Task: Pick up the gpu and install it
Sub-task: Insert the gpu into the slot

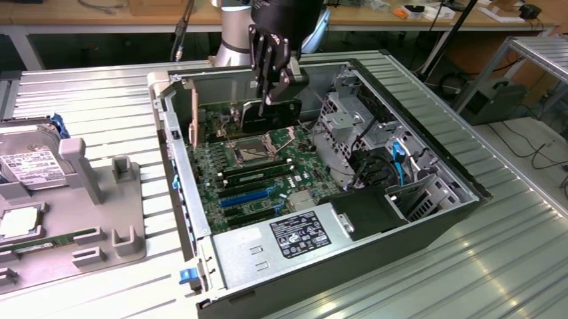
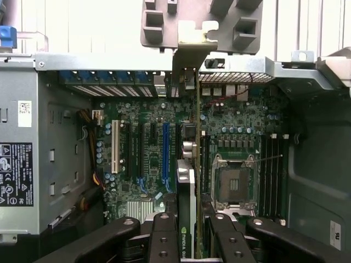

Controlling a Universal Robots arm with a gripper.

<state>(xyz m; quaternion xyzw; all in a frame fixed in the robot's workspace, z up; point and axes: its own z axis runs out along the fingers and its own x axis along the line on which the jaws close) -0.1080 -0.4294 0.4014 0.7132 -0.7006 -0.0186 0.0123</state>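
Hand [image 1: 279, 92] partly closed, fingers [image 2: 163, 236] clamped on either side of the gpu [image 1: 271, 114], gripping it by its upper edge. The card hangs upright, black face out, inside the open computer case [image 1: 174, 156], over the far part of the green motherboard [image 1: 259, 181] and just beyond the CPU socket [image 1: 251, 151]. In the wrist view the gpu [image 2: 186, 192] is edge-on between the blue slot [image 2: 165, 150] and the CPU socket [image 2: 235, 183], with its silvery bracket end toward the case's perforated rear wall. Can't tell if its lower edge touches a slot. The power supply [image 1: 294, 242] with its black label sits at the case's near end. The case lies on its side on a ribbed metal worktop [image 1: 98, 100]. At the exterior view's left, a grey holder [image 1: 102, 199] carries a hard drive [image 1: 26, 163]. A wooden bench [image 1: 89, 16] runs along the back, and cables lie on the floor [image 1: 533, 149] at the exterior view's right.
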